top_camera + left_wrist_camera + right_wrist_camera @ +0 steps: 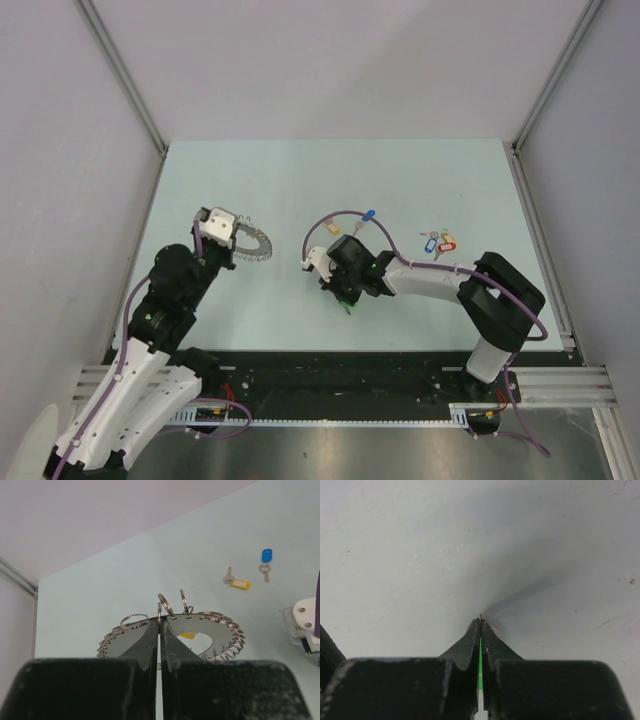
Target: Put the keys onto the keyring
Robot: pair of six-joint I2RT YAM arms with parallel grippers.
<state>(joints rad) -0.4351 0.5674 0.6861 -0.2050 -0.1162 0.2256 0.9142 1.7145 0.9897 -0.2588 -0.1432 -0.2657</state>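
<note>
1. Nearest, in the right wrist view, the right fingers [467,642] were pressed together on a thin green tag [480,666]. It showed only as a bright sliver between the black fingers, with a fine dark tip poking past them just above the matte, lightly speckled desk [395,555].
2. Only the overhead view placed that green: it sat under the right arm's fingers, near the middle of the desk.
3. In the left wrist view, the left fingers [147,640] were clamped on the near edge of the keyring [200,626]. It was a flat, shiny metal crescent fringed with small wire split rings, a few of them standing upright.
4. From above, the keyring showed only as a grey toothed arc at the left-middle of the desk, too small to make out the single rings.
5. Farther out, the yellow-tagged key [239,584] and the blue-tagged key [266,556] lay flat near each other but apart, each with a silver blade and a glossy plastic tag.
6. Only the overhead view showed the bunch of tagged keys [438,243], in blue, red and yellow, lying to the right, just beyond the right forearm.
</note>
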